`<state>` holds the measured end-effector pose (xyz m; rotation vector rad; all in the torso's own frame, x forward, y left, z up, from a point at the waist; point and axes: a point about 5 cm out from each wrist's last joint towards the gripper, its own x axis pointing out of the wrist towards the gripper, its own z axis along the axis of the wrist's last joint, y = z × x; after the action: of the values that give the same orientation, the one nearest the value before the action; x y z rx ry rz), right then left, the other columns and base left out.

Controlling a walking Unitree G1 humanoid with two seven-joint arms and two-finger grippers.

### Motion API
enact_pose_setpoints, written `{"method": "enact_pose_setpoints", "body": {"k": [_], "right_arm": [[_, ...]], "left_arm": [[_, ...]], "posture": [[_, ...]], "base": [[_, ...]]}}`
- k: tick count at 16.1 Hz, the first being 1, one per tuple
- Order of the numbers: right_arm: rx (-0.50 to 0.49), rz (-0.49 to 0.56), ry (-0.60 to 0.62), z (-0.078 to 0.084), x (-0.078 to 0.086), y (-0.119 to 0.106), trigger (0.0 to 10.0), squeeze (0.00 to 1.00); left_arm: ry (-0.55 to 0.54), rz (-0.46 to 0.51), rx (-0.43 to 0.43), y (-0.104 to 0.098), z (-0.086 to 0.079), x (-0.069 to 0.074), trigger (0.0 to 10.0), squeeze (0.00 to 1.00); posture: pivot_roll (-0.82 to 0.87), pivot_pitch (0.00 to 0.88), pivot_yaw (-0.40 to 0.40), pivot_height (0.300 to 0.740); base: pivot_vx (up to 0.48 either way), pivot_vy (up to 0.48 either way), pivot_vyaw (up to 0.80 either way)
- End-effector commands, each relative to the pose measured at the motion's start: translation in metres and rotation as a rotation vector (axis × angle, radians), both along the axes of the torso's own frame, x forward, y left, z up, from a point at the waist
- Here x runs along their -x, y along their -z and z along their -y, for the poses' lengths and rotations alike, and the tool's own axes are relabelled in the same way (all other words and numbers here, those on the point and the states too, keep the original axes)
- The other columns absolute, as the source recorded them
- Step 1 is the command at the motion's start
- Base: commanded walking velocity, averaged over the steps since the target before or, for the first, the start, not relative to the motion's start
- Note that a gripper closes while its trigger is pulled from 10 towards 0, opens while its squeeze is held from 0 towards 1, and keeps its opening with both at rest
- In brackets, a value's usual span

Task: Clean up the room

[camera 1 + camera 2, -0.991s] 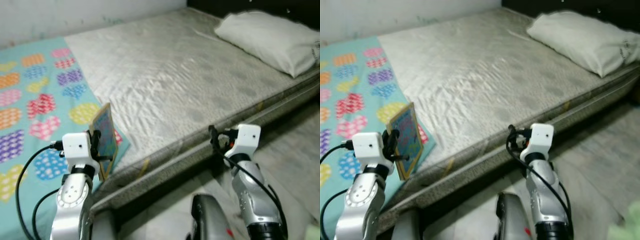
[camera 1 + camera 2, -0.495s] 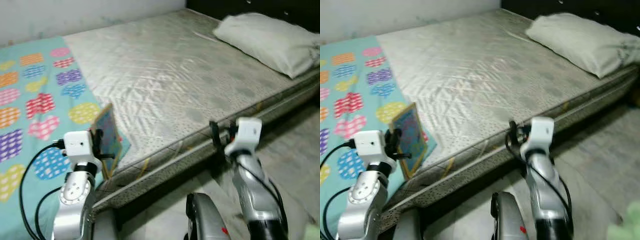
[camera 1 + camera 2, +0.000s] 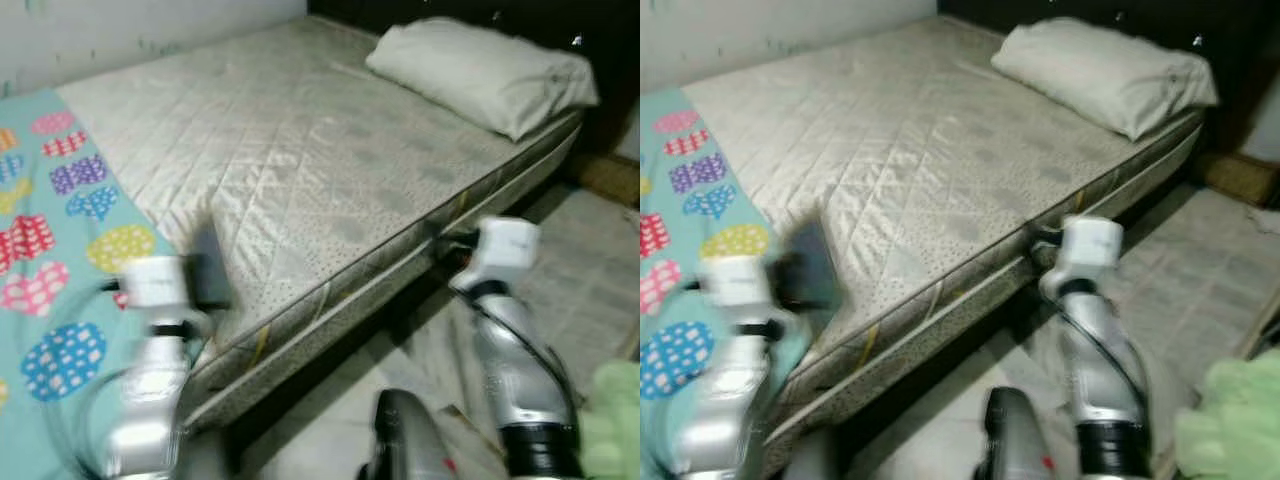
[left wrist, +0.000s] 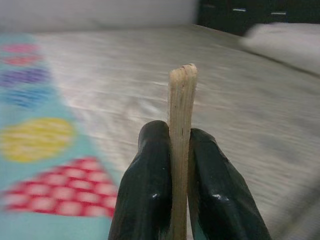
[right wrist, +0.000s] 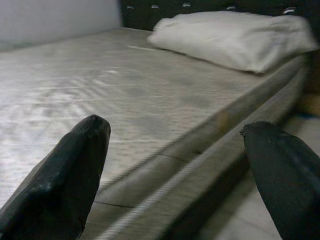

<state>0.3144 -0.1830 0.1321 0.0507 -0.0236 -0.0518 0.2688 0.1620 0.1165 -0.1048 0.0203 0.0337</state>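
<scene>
My left gripper is shut on a thin wooden picture board, which stands edge-on between the two black fingers. In the left eye view that arm is blurred, and the board is a dark smear over the near edge of the bare grey mattress. My right gripper is open with nothing between its fingers. It is held beside the mattress edge, pointing at the bed's side.
A turquoise blanket with coloured hearts covers the left end of the bed. A white pillow lies at the far right end. Something light green sits low on the right, over the tiled floor. A brown object is beyond the bed's corner.
The whole picture has slid left, so the camera has turned right; pillow and floor show more. The left arm is now blurred, still holding the board. The right gripper stays open.
</scene>
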Motion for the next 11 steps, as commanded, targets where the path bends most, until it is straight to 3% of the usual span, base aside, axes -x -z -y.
{"method": "enact_pose_setpoints", "body": {"k": [1, 3, 6, 11], "right_arm": [[-0.011, 0.017, -0.032, -0.0085, -0.0017, -0.005, 10.0, 0.0], [-0.004, 0.022, -0.028, -0.007, -0.0019, -0.0056, 10.0, 0.0], [0.086, 0.011, -0.006, -0.006, 0.0014, -0.0028, 10.0, 0.0], [0.061, 0.052, -0.014, -0.0099, 0.0029, -0.0085, 10.0, 0.0]], "left_arm": [[-0.034, 0.051, -0.023, -0.0117, -0.0103, -0.0018, 10.0, 0.0], [-0.035, 0.053, -0.024, -0.0117, -0.0105, -0.0035, 10.0, 0.0], [-0.034, 0.055, -0.021, -0.0114, -0.0091, -0.0045, 10.0, 0.0], [-0.03, 0.053, -0.012, -0.0102, -0.0073, -0.0051, 10.0, 0.0]], "posture": [[-0.13, 0.0, 0.038, 0.527], [-0.13, 0.0, 0.04, 0.54], [-0.14, 0.0, 0.043, 0.548], [-0.14, 0.0, 0.045, 0.548]], "base": [[0.0, 0.0, -0.49], [0.0, 0.0, -0.43], [0.0, 0.0, 0.0], [0.0, 0.0, 0.0]]}}
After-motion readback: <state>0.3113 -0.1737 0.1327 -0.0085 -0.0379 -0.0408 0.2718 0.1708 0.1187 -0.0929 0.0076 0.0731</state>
